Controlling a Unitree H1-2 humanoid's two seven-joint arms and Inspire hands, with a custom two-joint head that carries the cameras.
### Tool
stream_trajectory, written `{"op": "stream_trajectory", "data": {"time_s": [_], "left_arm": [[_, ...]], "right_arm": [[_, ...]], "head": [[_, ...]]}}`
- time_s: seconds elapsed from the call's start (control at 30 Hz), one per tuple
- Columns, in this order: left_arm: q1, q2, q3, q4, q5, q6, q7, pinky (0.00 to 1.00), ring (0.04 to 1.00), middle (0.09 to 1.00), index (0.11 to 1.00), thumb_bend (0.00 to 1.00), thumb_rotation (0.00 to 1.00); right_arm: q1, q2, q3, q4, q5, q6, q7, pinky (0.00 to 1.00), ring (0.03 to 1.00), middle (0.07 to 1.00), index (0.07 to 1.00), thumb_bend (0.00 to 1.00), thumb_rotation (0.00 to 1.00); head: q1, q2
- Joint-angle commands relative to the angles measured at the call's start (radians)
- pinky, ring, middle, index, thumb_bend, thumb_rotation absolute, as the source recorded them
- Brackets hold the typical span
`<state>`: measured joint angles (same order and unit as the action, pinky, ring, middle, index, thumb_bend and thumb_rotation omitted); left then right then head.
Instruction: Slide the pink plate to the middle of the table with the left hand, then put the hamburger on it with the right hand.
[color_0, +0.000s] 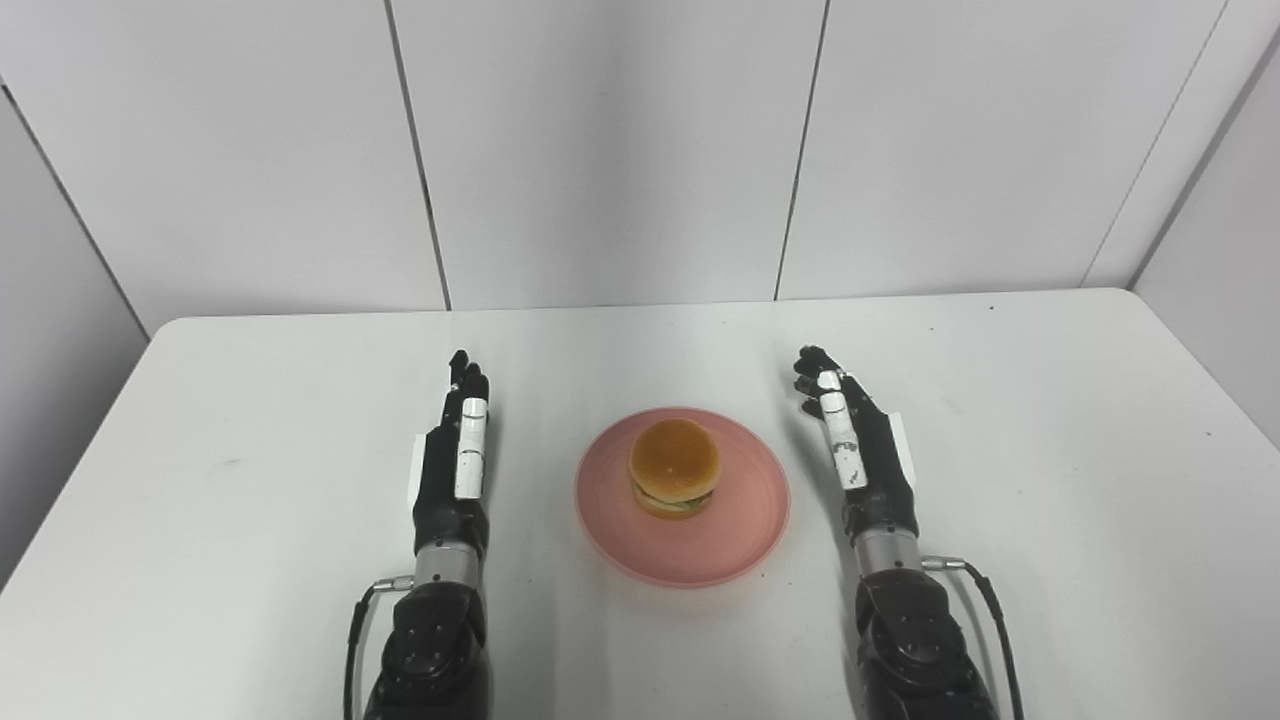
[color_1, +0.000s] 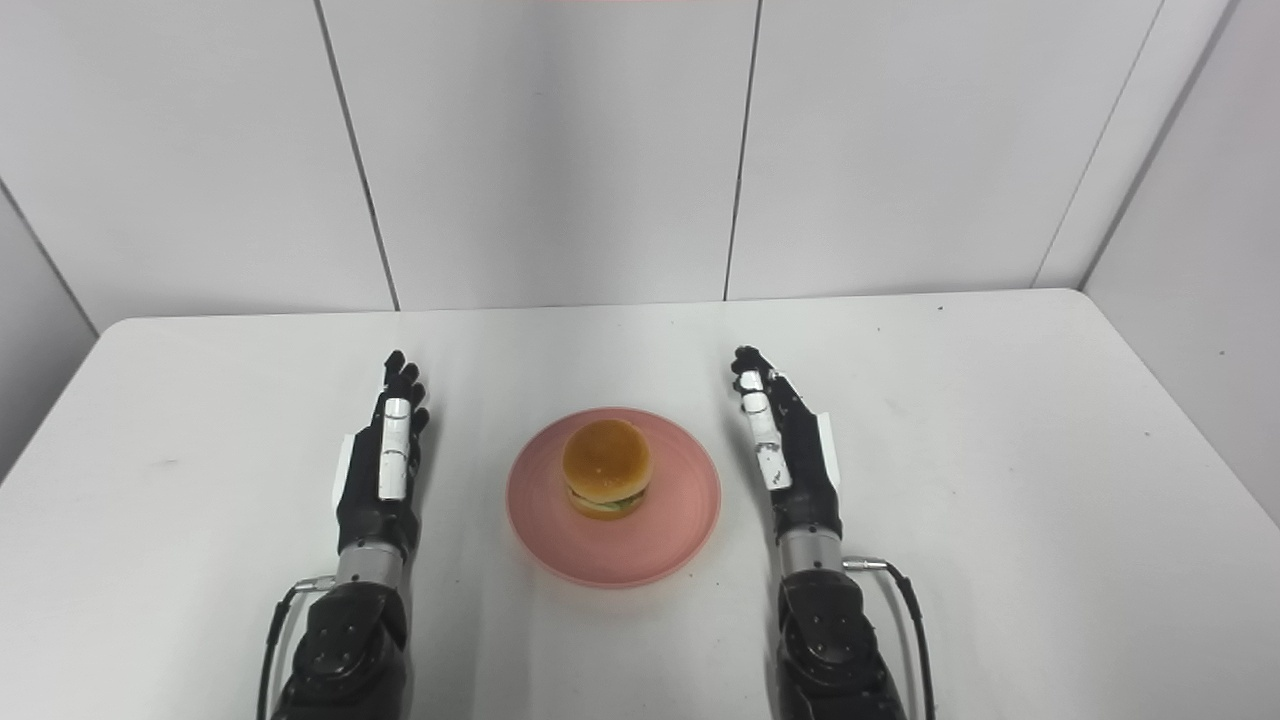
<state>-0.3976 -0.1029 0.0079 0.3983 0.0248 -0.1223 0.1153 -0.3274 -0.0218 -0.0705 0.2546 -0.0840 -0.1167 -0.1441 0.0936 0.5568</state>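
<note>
The pink plate (color_0: 735, 530) lies in the middle of the white table (color_0: 250, 420). The hamburger (color_0: 673, 467) sits upright on the plate, a little back of its centre. My left hand (color_0: 458, 455) is open and empty, fingers straight and pointing away, resting left of the plate and apart from it. My right hand (color_0: 853, 445) is open and empty, fingers straight, right of the plate and apart from it. The same scene shows in the right eye view, with the plate (color_1: 670, 520) between the left hand (color_1: 385, 465) and the right hand (color_1: 785, 450).
White wall panels (color_0: 600, 150) stand behind the table's far edge. The table's left edge and right edge run diagonally towards the front corners.
</note>
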Motion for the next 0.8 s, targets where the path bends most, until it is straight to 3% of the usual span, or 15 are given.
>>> {"op": "stream_trajectory", "data": {"time_s": [0.0, 0.53, 0.77], "left_arm": [[0.008, 0.019, 0.005, 0.001, -0.008, 0.014, -0.012, 1.00, 1.000, 1.000, 0.981, 0.82, 0.97], [0.059, -0.007, -0.002, -0.102, -0.009, 0.074, -0.024, 1.00, 0.984, 0.974, 0.947, 0.85, 0.96], [0.091, -0.025, -0.001, -0.158, -0.002, 0.050, -0.011, 1.00, 0.991, 0.977, 0.967, 0.82, 0.98]], "right_arm": [[0.020, 0.009, 0.000, 0.003, 0.006, -0.049, -0.009, 0.90, 0.883, 0.911, 0.982, 0.81, 1.00], [0.072, 0.046, -0.010, -0.077, 0.135, 0.009, 0.044, 0.92, 0.923, 0.967, 0.987, 0.81, 1.00], [0.101, 0.074, -0.010, -0.092, 0.147, 0.008, 0.036, 0.93, 0.928, 0.960, 0.976, 0.85, 1.00]], "head": [[0.000, 0.001], [-0.002, 0.038], [-0.013, 0.039]]}}
